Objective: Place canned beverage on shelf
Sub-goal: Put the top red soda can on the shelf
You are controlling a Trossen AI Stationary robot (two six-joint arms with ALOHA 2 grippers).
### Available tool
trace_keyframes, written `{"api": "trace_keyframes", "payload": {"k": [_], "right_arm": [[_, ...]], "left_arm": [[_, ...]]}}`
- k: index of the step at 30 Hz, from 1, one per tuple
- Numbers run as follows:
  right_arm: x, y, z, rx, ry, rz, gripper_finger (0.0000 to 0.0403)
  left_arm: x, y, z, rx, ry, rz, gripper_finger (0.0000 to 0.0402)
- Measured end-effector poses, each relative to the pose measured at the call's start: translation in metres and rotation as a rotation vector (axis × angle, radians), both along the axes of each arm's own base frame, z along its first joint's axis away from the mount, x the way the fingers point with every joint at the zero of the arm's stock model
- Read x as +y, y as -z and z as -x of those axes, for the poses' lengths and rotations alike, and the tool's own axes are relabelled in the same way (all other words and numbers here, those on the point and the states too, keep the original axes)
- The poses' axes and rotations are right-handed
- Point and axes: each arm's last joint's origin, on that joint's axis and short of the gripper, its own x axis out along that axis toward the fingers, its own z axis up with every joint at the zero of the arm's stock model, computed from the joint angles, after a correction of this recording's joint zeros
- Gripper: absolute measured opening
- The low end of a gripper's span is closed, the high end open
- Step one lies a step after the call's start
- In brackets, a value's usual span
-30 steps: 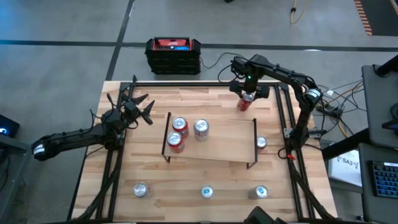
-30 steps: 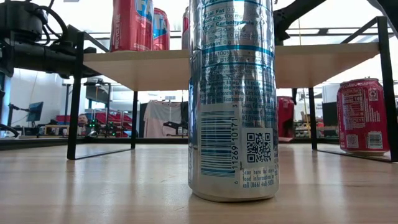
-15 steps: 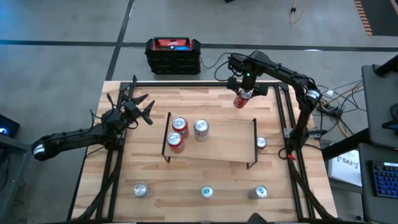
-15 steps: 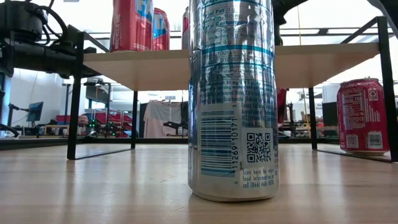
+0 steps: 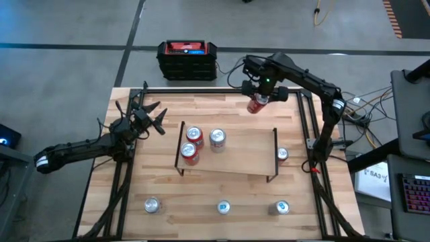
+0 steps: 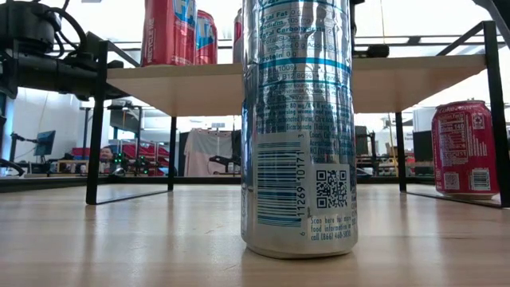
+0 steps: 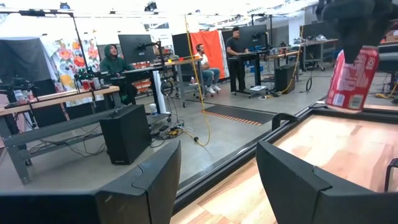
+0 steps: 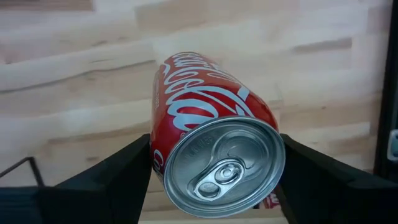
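Observation:
My right gripper point(image 5: 261, 89) hangs over the table's far side, shut on a red canned beverage point(image 8: 211, 143), which also shows in the high view point(image 5: 256, 104) and in the left wrist view point(image 7: 352, 78). The shelf point(image 5: 238, 153), a light-wood board on thin black legs, stands mid-table with three cans point(image 5: 194, 134) upright on its left end. My left gripper point(image 5: 149, 115) waits open and level at the table's left side, its fingers point(image 7: 149, 186) holding nothing. My right gripper pinches the red can's side wall just below its top rim point(image 8: 163, 163) between its two fingers point(image 8: 118, 180), one on each side. The fingers come from above, pointing down. The can hangs below them, slightly tilted, clear of the tabletop.
Three silver-topped cans point(image 5: 223, 208) stand along the table's near edge, one filling the low view point(image 6: 299, 127). A red can point(image 5: 282, 154) stands by the shelf's right legs point(image 6: 464, 149). A black-and-red box point(image 5: 187, 59) sits on the floor beyond the far edge.
My right gripper has risen with the red can and drifted a little toward the table's left. The can has gone from near the tabletop to well clear of it and has left the low view.

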Motion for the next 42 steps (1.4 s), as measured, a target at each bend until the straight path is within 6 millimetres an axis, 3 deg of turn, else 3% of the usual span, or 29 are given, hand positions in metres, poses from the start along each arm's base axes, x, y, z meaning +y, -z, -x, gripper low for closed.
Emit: {"api": "trace_keyframes", "payload": {"k": [8,23,42], "right_arm": [[0.014,-0.006,-0.009,0.024,-0.046,0.084,0.0288],[0.018,0.037,-0.007,0.132,-0.109,-0.066,0.0288],[0.014,0.069,0.005,0.247,-0.097,-0.134,0.0288]], "left_arm": [[0.0,0.0,0.0,0.0,0.0,0.0,0.0195],[0.0,0.0,0.0,0.0,0.0,0.0,0.0195],[0.0,0.0,0.0,0.0,0.0,0.0,0.0195]]}}
